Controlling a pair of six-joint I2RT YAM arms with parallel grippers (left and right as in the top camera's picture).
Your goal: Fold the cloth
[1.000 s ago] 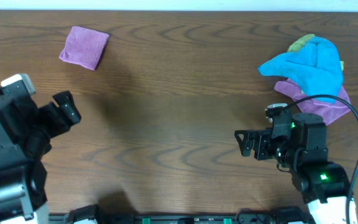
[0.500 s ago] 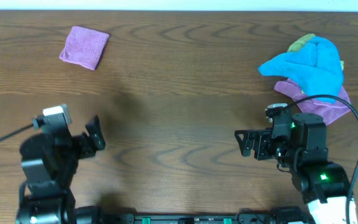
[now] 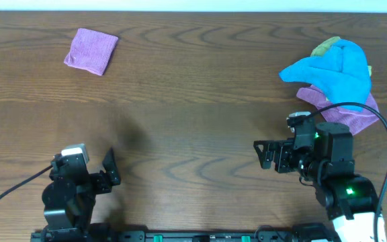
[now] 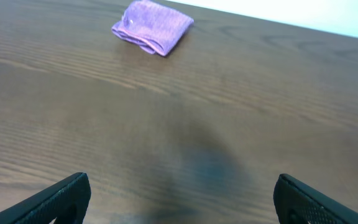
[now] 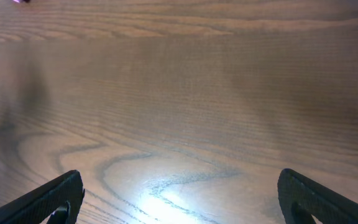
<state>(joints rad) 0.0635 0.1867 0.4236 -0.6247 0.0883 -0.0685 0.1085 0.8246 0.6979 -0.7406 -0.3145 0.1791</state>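
Pulled back over the last second, the left gripper (image 3: pixel 111 169) has swung from the left side of the table (image 3: pixel 193 114) down to the near edge, while the right gripper (image 3: pixel 262 154) has not shifted at all. Both sets of jaws stand spread wide with nothing between them, and the left wrist view shows the folded purple cloth ahead of its fingers, the right one almost only bare wood. The folded purple cloth (image 3: pixel 91 51) lies as a compact square at the far left corner, well apart from either arm, so that piece looks done. At the far right a blue cloth (image 3: pixel 334 70) is heaped loosely over another purple cloth (image 3: pixel 355 115), with a green cloth (image 3: pixel 326 46) peeking out behind. The risk from here sits in that heap: the layers overlap, so a pinch at the blue edge could catch the purple one beneath and drag both. The right arm's cable also arcs just beside the pile and might snag fabric.
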